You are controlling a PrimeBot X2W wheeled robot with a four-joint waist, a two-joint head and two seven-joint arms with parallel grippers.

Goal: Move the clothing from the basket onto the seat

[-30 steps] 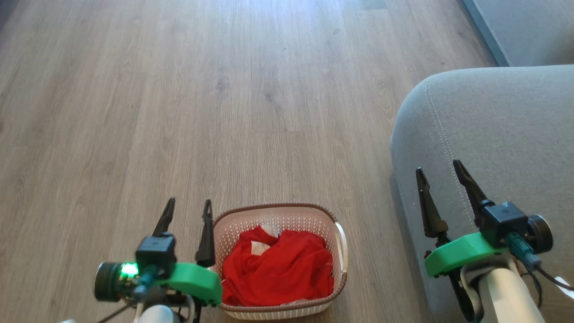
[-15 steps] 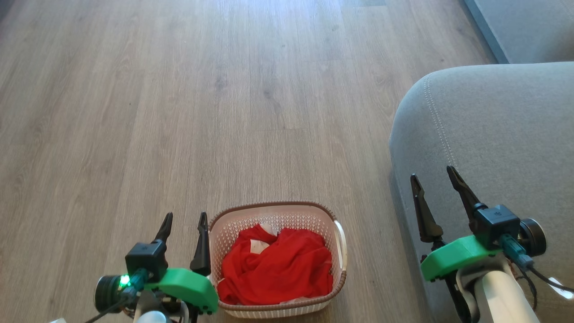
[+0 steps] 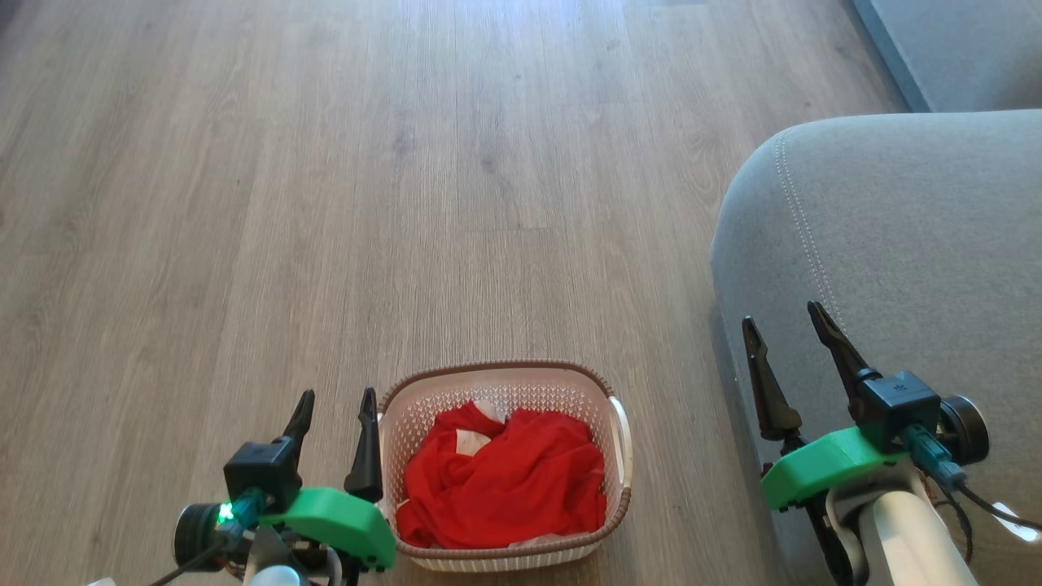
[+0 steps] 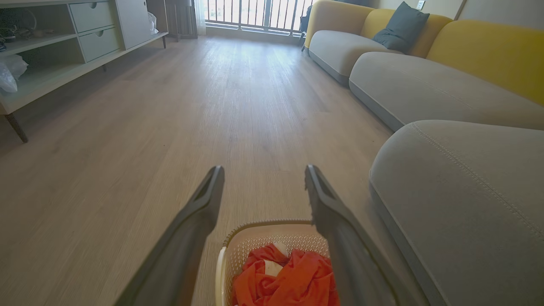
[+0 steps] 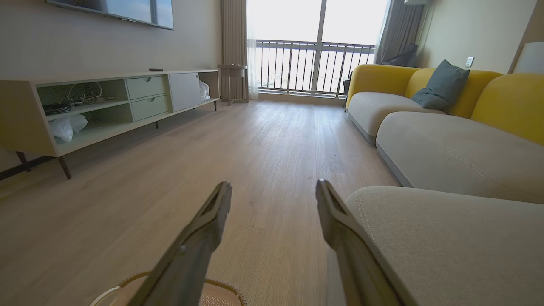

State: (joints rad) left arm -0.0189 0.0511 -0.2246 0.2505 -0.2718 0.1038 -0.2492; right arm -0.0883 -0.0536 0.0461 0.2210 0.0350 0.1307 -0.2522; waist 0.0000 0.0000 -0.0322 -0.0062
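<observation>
Bright red clothing [image 3: 506, 480] with a white patch fills the cream basket [image 3: 423, 400], which stands on the wood floor at the bottom centre of the head view. My left gripper [image 3: 335, 400] hangs open just left of the basket, holding nothing. The left wrist view looks down past the left gripper [image 4: 262, 172] at the basket [image 4: 255, 240] and the clothing [image 4: 293, 278]. The grey seat [image 3: 912, 236] lies at the right. My right gripper [image 3: 780, 317] is open over its front edge, with nothing held. In the right wrist view the right gripper [image 5: 274, 187] points down the room beside the seat [image 5: 446, 238].
Open wood floor [image 3: 366, 179] stretches ahead and to the left. A long grey and yellow sofa [image 5: 446, 140] runs along the right wall. A low media cabinet [image 5: 106, 110] stands along the left wall, with a balcony window beyond.
My left gripper has dropped back toward the lower edge of the head view, beside the basket. The right gripper has sunk slightly. The clothing lies as before.
</observation>
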